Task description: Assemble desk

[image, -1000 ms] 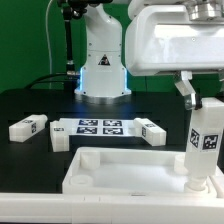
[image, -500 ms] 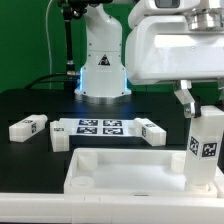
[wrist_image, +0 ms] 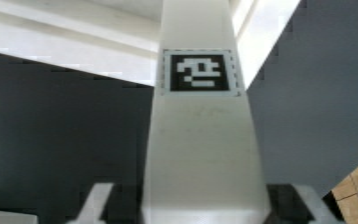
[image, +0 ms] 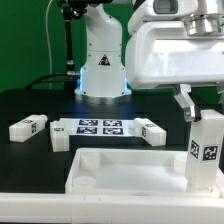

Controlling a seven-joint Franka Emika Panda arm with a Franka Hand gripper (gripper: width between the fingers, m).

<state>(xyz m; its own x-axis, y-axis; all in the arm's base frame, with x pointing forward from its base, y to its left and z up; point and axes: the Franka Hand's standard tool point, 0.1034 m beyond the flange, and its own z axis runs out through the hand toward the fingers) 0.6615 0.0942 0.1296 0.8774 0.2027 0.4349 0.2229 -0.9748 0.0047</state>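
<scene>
From my station, the jaws are clenched on the upright leg (image: pixel 205 130). In the wrist view the two fingers (wrist_image: pixel 101 203) press its flanks on either side, and the leg (wrist_image: pixel 202 140) fills the middle of that picture. In the exterior view this leg stands vertical at the right end of the desk top (image: pixel 120 186), over its near corner. I cannot tell whether its foot is seated in the rim or only close to it. The leg runs to the exterior view's right border, so I see nothing of the room beyond it on that side.

The desk top lies flat on the black tabletop (image: pixel 30 165), recess upward, and its raised rim is unbroken along the front edge. To the exterior view's left of it there is a wide patch of bare tabletop. A narrow dark strip separates its far edge from the marker board (image: pixel 100 126).

Three loose legs lie flat along that back row:
- The left leg (image: pixel 28 127) lies by itself, apart from the board.
- The second leg (image: pixel 58 137) lies just beside the board's left end.
- The third leg (image: pixel 153 131) lies at the board's right end.

Behind them the robot base (image: pixel 103 60) stands with a blue-lit ring low down.

For markings I can only make out square tags. One tag (wrist_image: pixel 202 72) sits about halfway down the held leg and shows a blocky black pattern inside a white border. It also shows on the leg in the exterior view (image: pixel 209 152). The marker board and the loose legs carry similar tags, too small for me to read.
</scene>
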